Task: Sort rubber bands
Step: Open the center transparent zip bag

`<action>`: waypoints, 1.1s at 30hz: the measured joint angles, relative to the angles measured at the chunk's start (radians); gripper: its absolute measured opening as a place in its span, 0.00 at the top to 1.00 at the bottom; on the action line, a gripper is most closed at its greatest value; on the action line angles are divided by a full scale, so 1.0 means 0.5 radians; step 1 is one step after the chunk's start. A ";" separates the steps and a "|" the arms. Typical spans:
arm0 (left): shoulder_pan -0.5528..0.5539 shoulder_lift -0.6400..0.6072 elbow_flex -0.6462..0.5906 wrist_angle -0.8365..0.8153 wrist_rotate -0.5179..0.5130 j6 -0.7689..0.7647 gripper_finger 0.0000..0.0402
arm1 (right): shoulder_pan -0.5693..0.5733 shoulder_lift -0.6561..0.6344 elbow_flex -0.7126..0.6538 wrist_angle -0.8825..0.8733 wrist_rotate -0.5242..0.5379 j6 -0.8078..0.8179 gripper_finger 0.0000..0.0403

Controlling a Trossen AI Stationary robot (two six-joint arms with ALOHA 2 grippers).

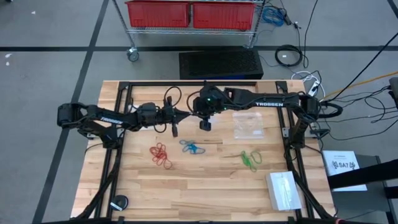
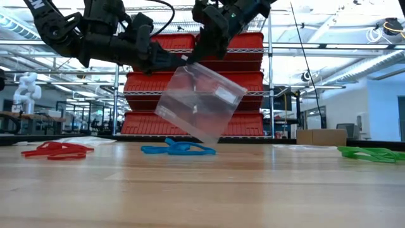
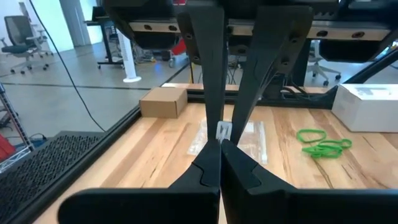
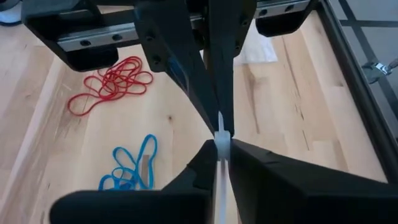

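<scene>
While the left gripper and right gripper both pinch a clear bag aloft, the rubber bands lie below them: light, limp, snaggy, probably best pinched across several loops.

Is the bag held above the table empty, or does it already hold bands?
Empty: the bag looks clear, and red, blue and green bands lie on the table.

We cannot read the print on the clear bag; our right tool hides its top edge, and the counter's front corners are cropped.
</scene>
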 joint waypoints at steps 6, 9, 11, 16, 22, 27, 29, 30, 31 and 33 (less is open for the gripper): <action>0.001 0.000 0.000 0.036 -0.050 -0.001 1.00 | -0.001 -0.049 0.001 -0.209 0.074 0.000 0.96; 0.001 -0.001 0.000 0.043 -0.052 -0.002 1.00 | -0.001 -0.087 0.001 -0.355 0.082 0.005 0.97; 0.001 -0.001 0.000 0.043 -0.053 -0.002 1.00 | 0.000 -0.107 -0.001 -0.456 0.084 0.014 0.97; 0.001 -0.002 0.000 0.041 -0.080 -0.002 1.00 | -0.001 -0.132 -0.001 -0.712 0.099 0.030 0.97; 0.001 -0.002 0.000 0.059 -0.089 -0.002 1.00 | 0.000 -0.132 -0.002 -0.979 0.177 0.076 0.96; 0.002 -0.002 0.000 0.084 -0.090 -0.002 1.00 | 0.001 -0.132 -0.002 -1.126 0.180 0.115 0.96; 0.001 -0.002 0.000 0.084 -0.089 -0.002 1.00 | 0.001 -0.132 -0.002 -1.140 0.181 0.127 0.96; 0.001 -0.002 0.000 0.083 -0.089 -0.002 1.00 | 0.002 -0.132 -0.002 -1.145 0.181 0.127 0.96; 0.001 -0.002 0.000 0.082 -0.089 -0.002 1.00 | 0.002 -0.132 -0.002 -1.145 0.180 0.128 0.96; 0.002 -0.002 0.000 0.078 -0.089 -0.002 1.00 | 0.002 -0.133 -0.002 -1.146 0.184 0.134 0.96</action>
